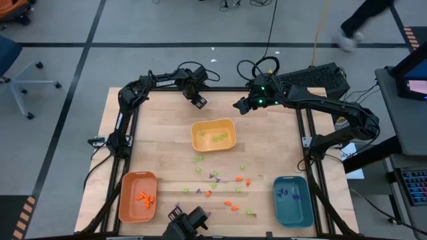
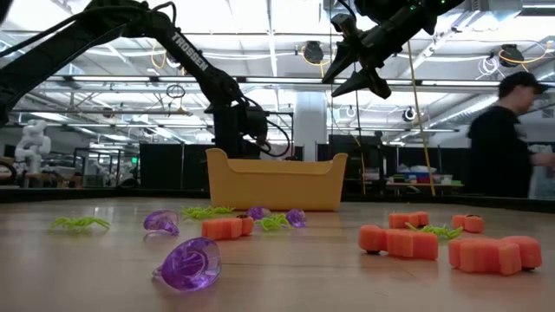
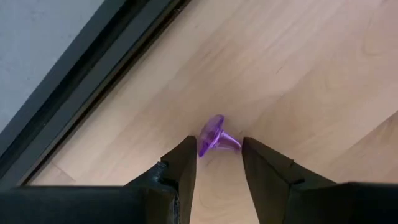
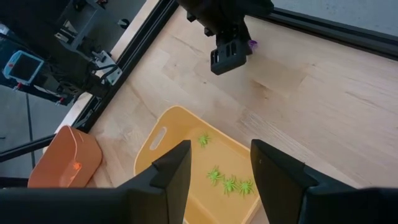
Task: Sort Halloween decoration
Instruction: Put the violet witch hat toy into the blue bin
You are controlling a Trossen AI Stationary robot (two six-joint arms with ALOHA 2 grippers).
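Inspection of the wooden surface (image 1: 167, 113), largest items first. Three trays act as colour bins: the yellow tray (image 1: 213, 135) near centre holds light green pieces, the orange tray (image 1: 137, 196) at 7 o'clock holds orange pieces, and the teal tray (image 1: 293, 200) at 5 o'clock holds purple ones. Unsorted Halloween decoration (image 1: 220, 187) lies scattered at 6 o'clock, between the orange and teal trays.

The left claw (image 3: 214, 158) works at 12 o'clock beyond the yellow tray, fingers narrowed around a stray purple piece (image 3: 213, 135) at their tips; whether it is firmly gripped I cannot tell. That piece presumably belongs in the teal tray.

The right claw (image 4: 217, 165) hangs high at 1 o'clock, jaws parted and empty, seemingly held clear while it waits
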